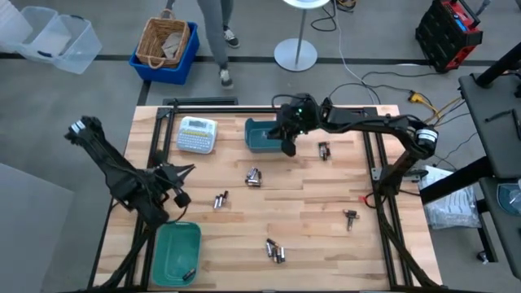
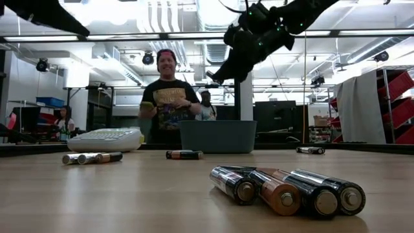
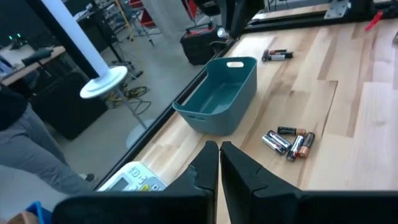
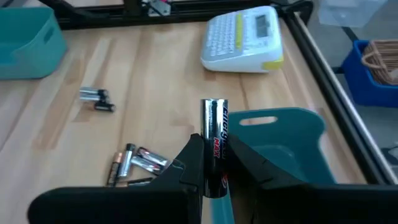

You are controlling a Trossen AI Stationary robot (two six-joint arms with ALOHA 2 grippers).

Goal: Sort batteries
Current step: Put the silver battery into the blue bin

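Note:
My right gripper (image 4: 213,163) is shut on a silver-and-black battery (image 4: 215,127) above the far teal bin (image 1: 262,135), whose rim (image 4: 283,118) shows just under it. Loose batteries lie in small groups on the wooden table: (image 1: 253,177), (image 1: 220,199), (image 1: 275,251), (image 1: 324,150), (image 1: 351,216). A second teal bin (image 1: 174,251) stands at the near left with a battery (image 1: 189,274) in it. My left gripper (image 3: 219,163) hangs shut with nothing in it near the table's left side (image 1: 181,172). My right gripper pinches the battery's body (image 4: 215,157) between its two fingers. The battery lies along the fingers, and one end (image 4: 214,104) sticks out past their tips. The fingers (image 2: 218,74) slant downward. The battery is lifted clear, over the far bin.
A white label-maker (image 1: 197,134) lies left of the far bin. Black frame rails (image 1: 370,163) run along the table's edges. A person (image 2: 169,97) stands beyond the far edge. Bare wood lies in the middle of the table (image 1: 301,203).

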